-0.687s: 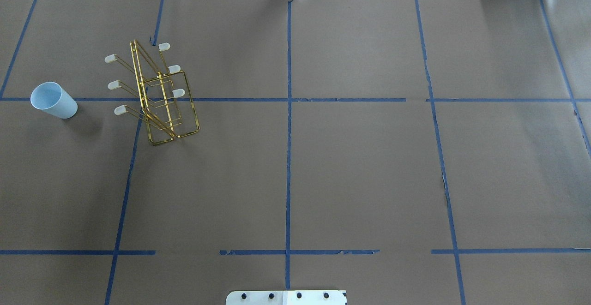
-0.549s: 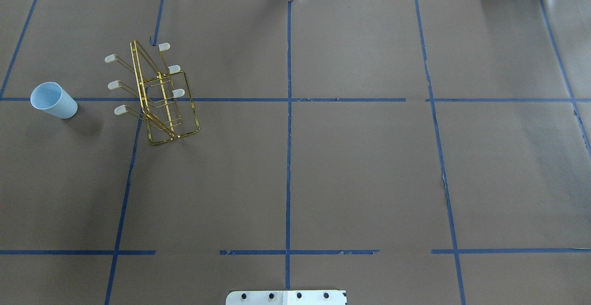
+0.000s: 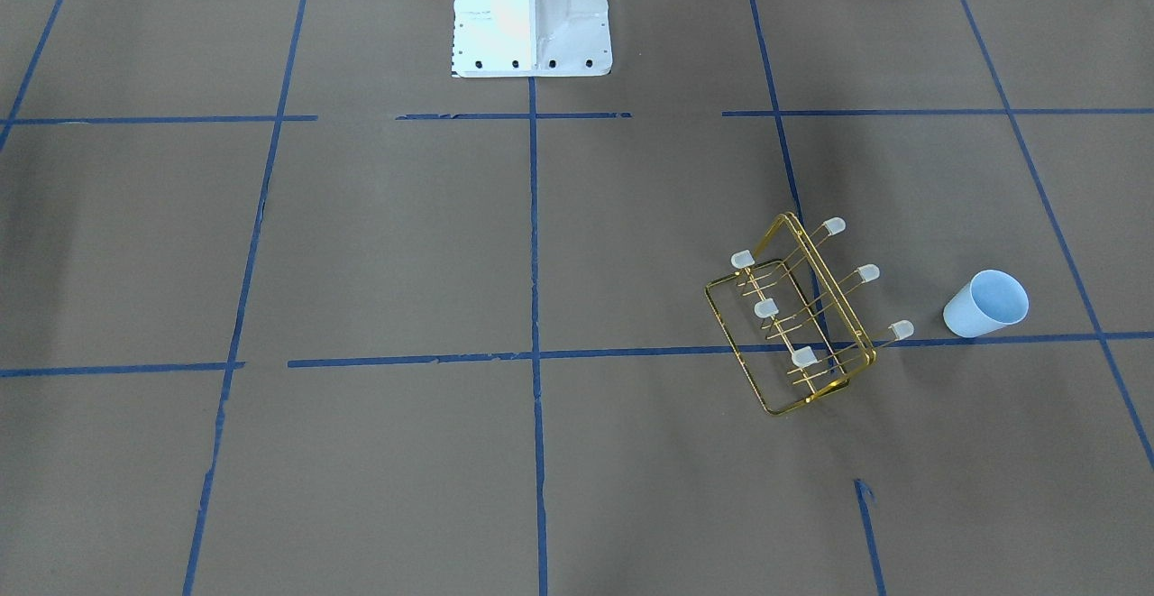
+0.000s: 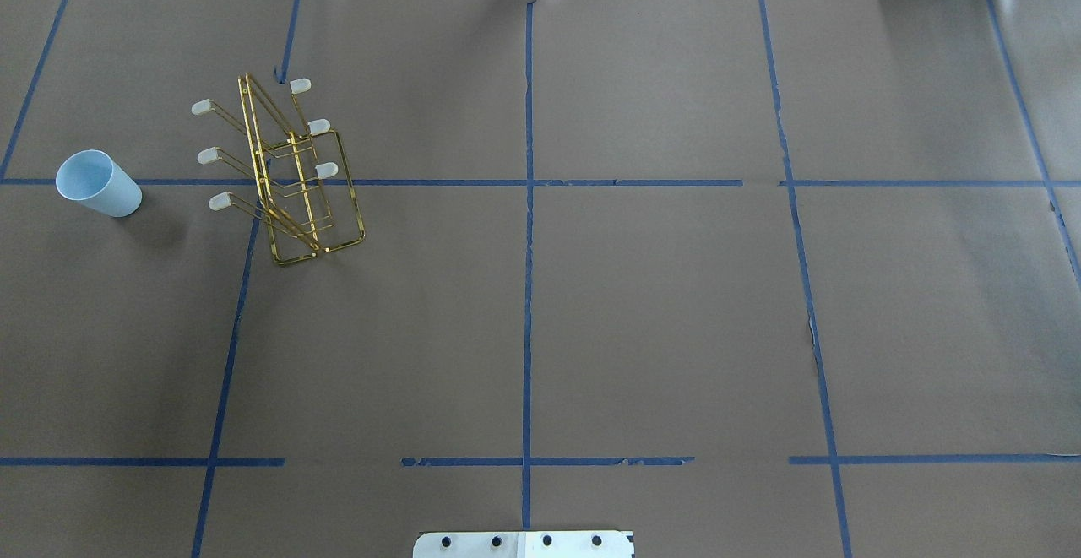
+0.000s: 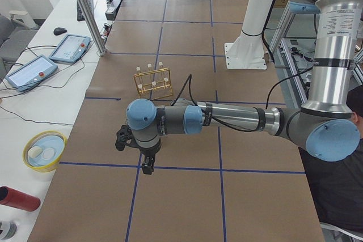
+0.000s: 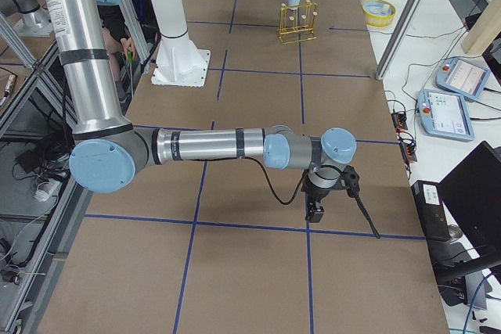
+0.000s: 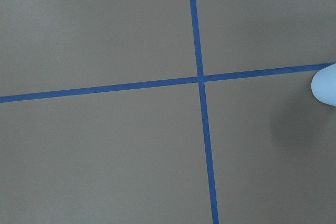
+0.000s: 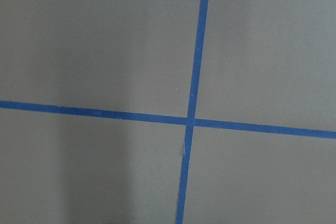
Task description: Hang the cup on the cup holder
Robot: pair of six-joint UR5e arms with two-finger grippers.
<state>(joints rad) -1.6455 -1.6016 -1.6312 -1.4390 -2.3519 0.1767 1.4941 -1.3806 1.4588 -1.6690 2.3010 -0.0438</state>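
Note:
The pale blue cup [image 4: 97, 184] stands upright, mouth up, on the brown table at the far left; it also shows in the front view [image 3: 985, 304] and at the right edge of the left wrist view [image 7: 325, 84]. The gold wire cup holder [image 4: 291, 174] stands to its right, its capped prongs bare [image 3: 798, 316]. My left gripper [image 5: 146, 162] hangs above the table's left end, near the cup's side. My right gripper [image 6: 317, 210] hangs above the right end, far from both. Each shows only in a side view, so I cannot tell whether it is open or shut.
A yellow bowl [image 5: 44, 149] and a red cylinder [image 5: 17, 198] lie beyond the table's far edge, at the left. Control tablets [image 5: 69, 46] sit beyond the far edge. The white robot base [image 3: 530, 10] stands at the table's near-middle edge. Blue tape lines cross the table.

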